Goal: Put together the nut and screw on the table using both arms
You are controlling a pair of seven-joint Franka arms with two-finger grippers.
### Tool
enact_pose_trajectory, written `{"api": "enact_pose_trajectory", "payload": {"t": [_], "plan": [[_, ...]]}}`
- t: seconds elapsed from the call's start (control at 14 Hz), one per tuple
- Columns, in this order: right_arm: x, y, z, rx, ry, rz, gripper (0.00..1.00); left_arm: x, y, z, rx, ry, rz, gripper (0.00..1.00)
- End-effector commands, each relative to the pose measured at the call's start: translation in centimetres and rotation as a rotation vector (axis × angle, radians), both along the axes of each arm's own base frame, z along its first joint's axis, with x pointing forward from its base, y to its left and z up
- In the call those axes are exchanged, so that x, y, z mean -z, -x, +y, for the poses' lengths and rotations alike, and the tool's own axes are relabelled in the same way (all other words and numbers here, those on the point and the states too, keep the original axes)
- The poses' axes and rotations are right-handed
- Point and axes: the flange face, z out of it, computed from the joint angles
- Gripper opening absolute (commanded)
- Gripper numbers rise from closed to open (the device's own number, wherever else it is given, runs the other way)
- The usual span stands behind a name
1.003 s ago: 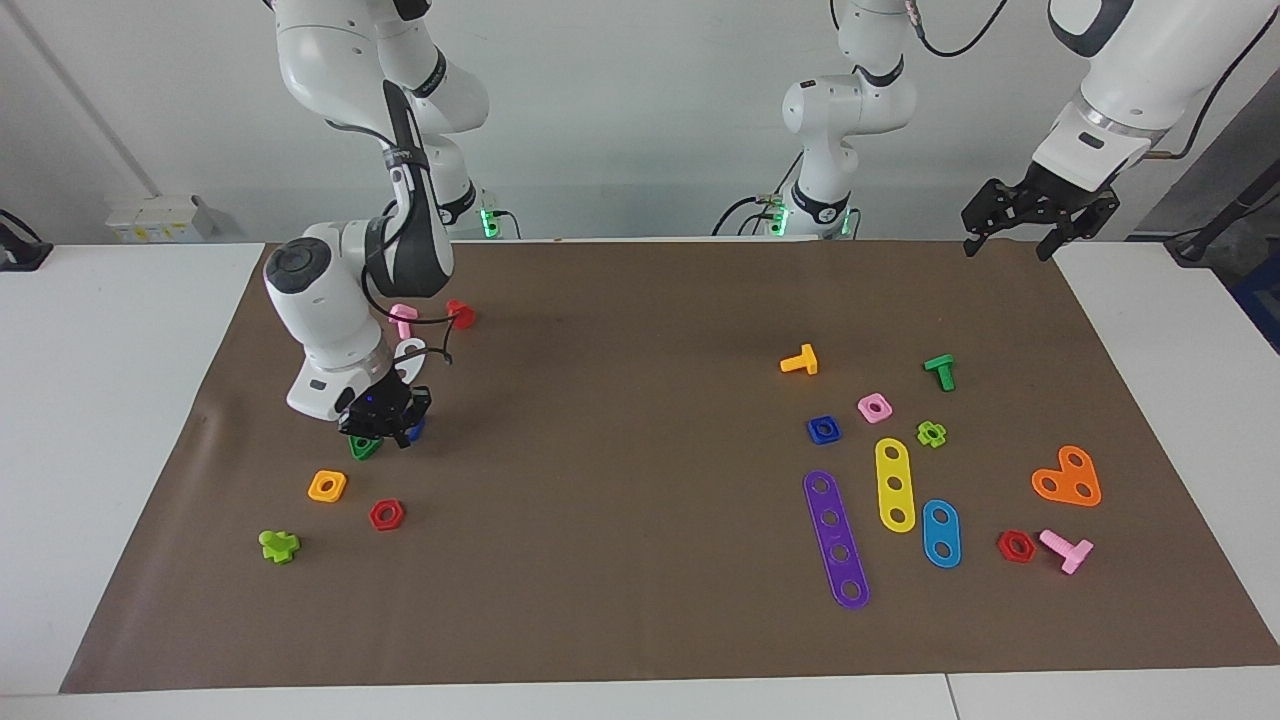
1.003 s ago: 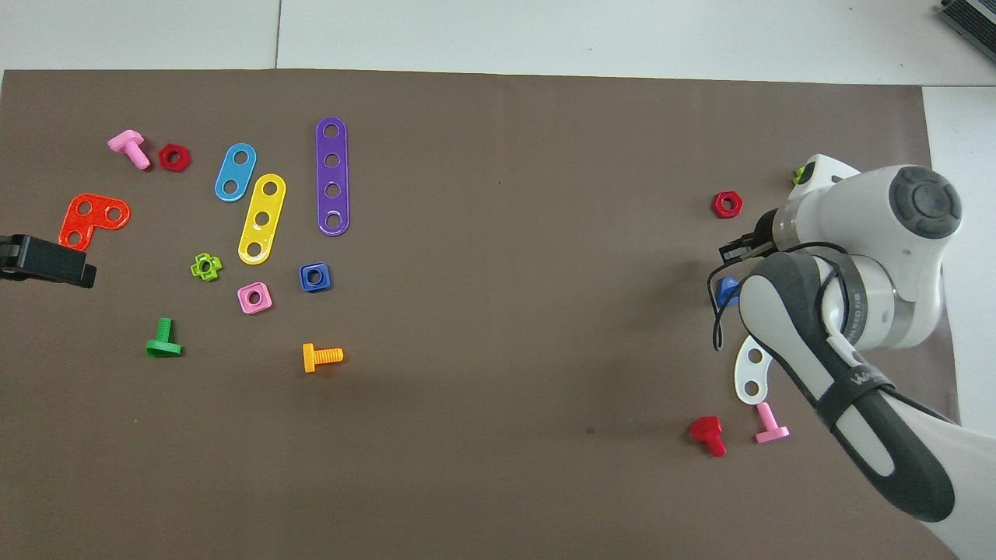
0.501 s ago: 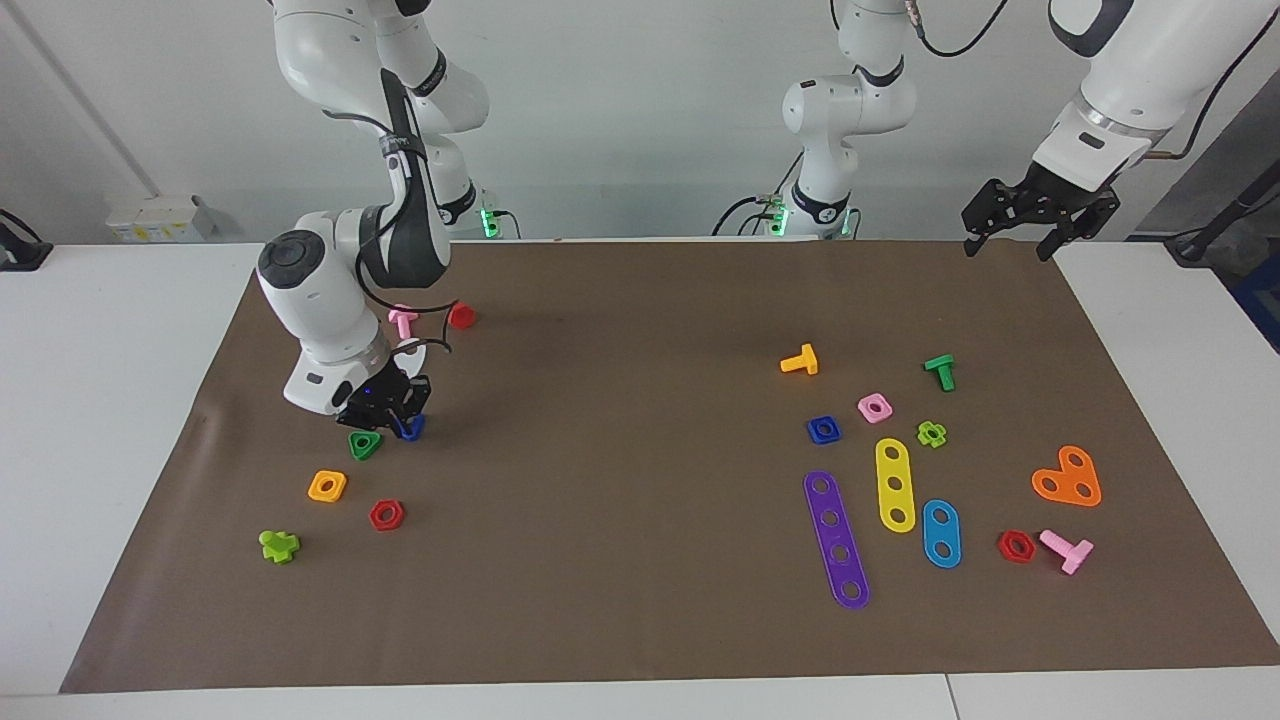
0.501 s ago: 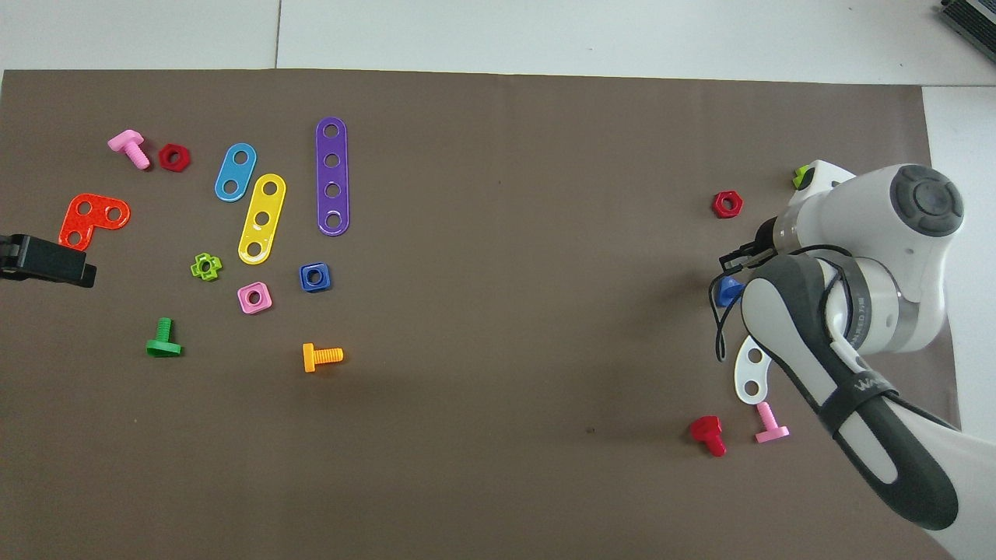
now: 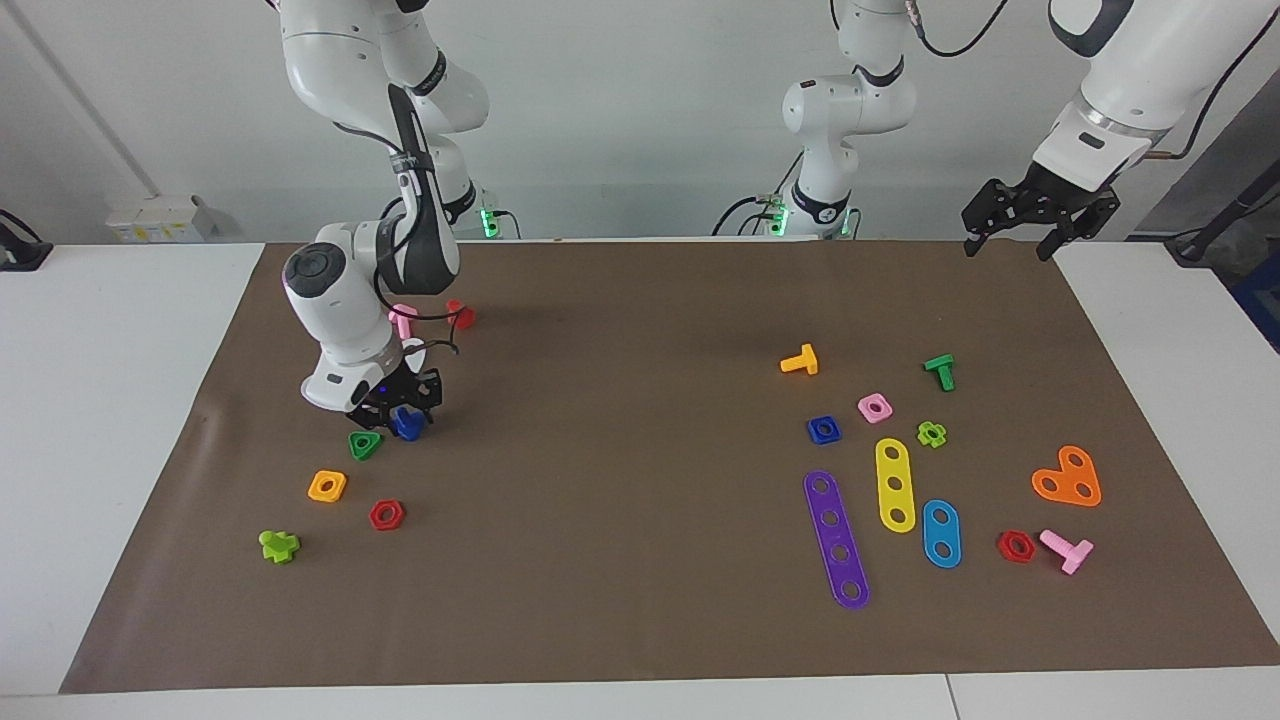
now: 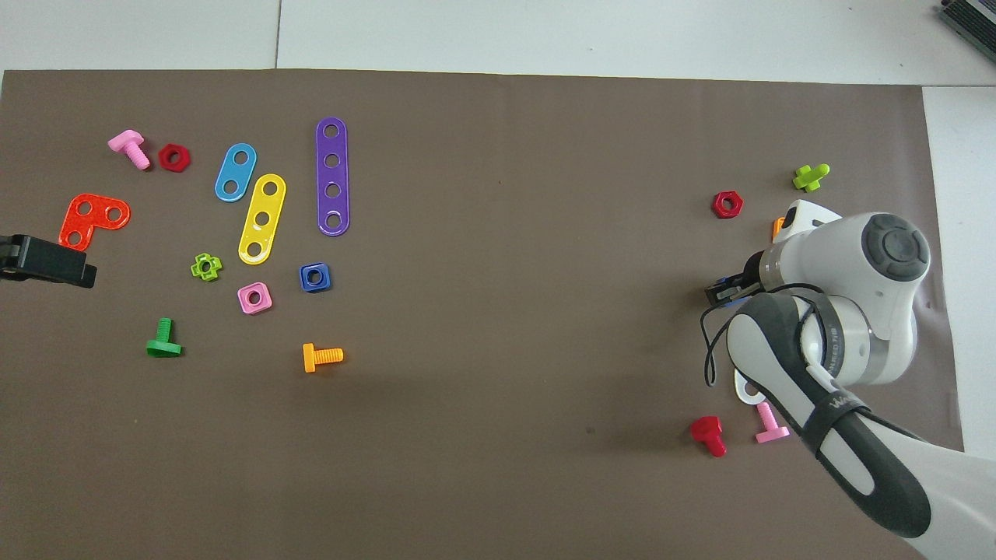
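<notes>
The dark-blue screw (image 5: 407, 424) lies on the brown mat (image 5: 620, 420) at the right arm's end of the table, beside a green triangular nut (image 5: 364, 444). My right gripper (image 5: 395, 408) hangs low directly over the screw, and I cannot tell whether it touches it. From overhead the right gripper (image 6: 724, 292) and wrist hide nearly all of the screw. The dark-blue square nut (image 5: 823, 430) (image 6: 314, 277) lies flat at the left arm's end. My left gripper (image 5: 1008, 245) (image 6: 47, 263) waits open and empty above the mat's corner by its base.
An orange square nut (image 5: 327, 486), a red hex nut (image 5: 386, 514) and a lime cross piece (image 5: 278, 545) lie near the screw. A pink bolt (image 5: 403, 318) and a red bolt (image 5: 460, 315) lie nearer the robots. A pink nut (image 5: 874, 407) and coloured strips (image 5: 836, 538) surround the blue nut.
The right arm's wrist has swung toward the table's middle and the gripper has come off the green triangular nut, now over the blue screw. The left arm has not moved.
</notes>
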Motion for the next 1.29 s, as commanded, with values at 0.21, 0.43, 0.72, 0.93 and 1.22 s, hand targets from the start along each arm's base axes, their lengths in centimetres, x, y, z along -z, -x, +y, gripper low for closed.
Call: {"api": "enact_pose_trajectory", "payload": {"t": [0.21, 0.43, 0.72, 0.93, 1.22], "plan": [[-0.6, 0.7, -1.6, -0.009, -0.009, -0.009, 0.5, 0.0, 0.3, 0.3, -0.003, 0.004, 0.01, 1.0], [-0.8, 0.7, -1.8, -0.015, -0.008, -0.008, 0.49, 0.0, 0.3, 0.3, -0.003, 0.004, 0.01, 1.0], [-0.6, 0.8, -1.8, -0.018, -0.008, -0.006, 0.44, 0.0, 0.3, 0.3, -0.003, 0.004, 0.01, 1.0], [-0.6, 0.8, -1.7, -0.038, -0.008, -0.009, 0.0, 0.0, 0.3, 0.3, -0.003, 0.004, 0.012, 1.0], [-1.1, 0.3, -1.0, -0.043, -0.008, -0.011, 0.0, 0.0, 0.3, 0.3, -0.003, 0.004, 0.01, 1.0]]}}
